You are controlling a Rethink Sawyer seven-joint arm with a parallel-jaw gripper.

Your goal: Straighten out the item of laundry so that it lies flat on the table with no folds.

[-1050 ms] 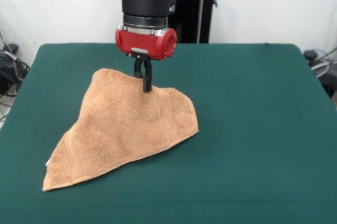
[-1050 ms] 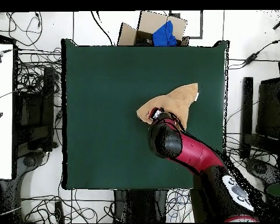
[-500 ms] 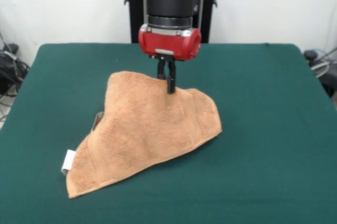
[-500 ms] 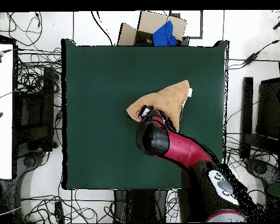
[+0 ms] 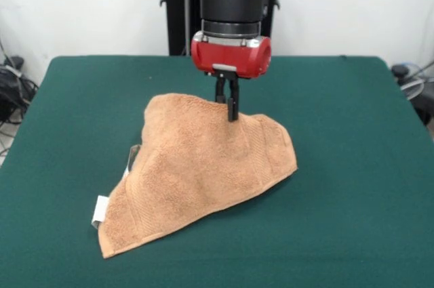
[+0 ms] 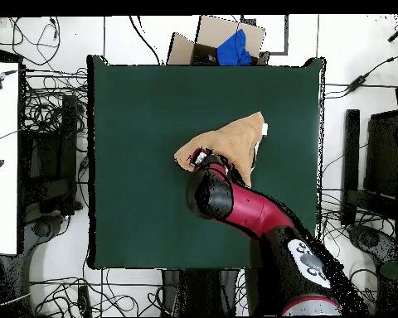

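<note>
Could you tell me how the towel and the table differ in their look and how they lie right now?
The towel is orange-tan terry cloth; the table is dark green and smooth.
The towel is far smaller than the table and covers only part of it.
The towel is pulled up into a peak where the pincer pinches it; the table lies flat.

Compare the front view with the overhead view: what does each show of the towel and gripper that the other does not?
Front only: the gripper with its jaws shut on the towel, lifting it into a peak. Overhead only: the whole table, the cardboard box and the cables beyond it. Both: the towel is still folded, not flat.
</note>
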